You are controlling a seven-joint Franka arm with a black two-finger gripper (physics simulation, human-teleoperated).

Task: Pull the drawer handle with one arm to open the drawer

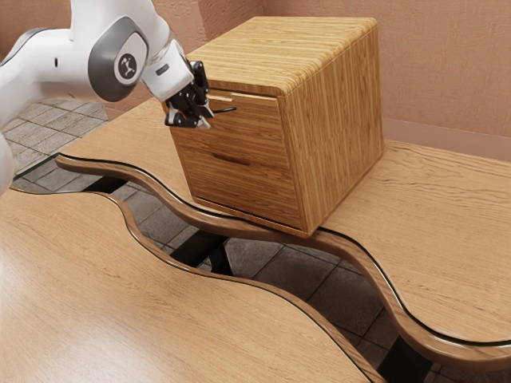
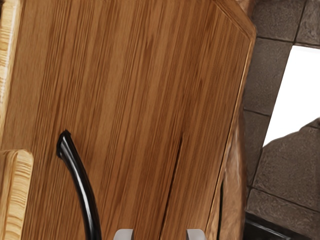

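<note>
A wooden cabinet [image 1: 335,104] with two drawers stands on the wavy-edged table [image 1: 447,231]. The top drawer [image 1: 247,132] is out by a narrow strip: a pale edge shows along its top. Its thin black handle [image 1: 226,109] runs across the drawer front. My black gripper [image 1: 198,118] is at the end of that handle nearer the exterior view's left and is open, not holding it. In the wrist view the curved black handle [image 2: 80,190] lies over the striped drawer front [image 2: 140,100]. Two grey fingertips [image 2: 124,234] show just beside it.
The lower drawer [image 1: 239,187] with its own dark handle [image 1: 231,159] is shut. A second wooden table [image 1: 96,311] lies in front, parted from the cabinet's table by a curving gap over a tiled floor [image 1: 295,271]. A plain wall stands behind.
</note>
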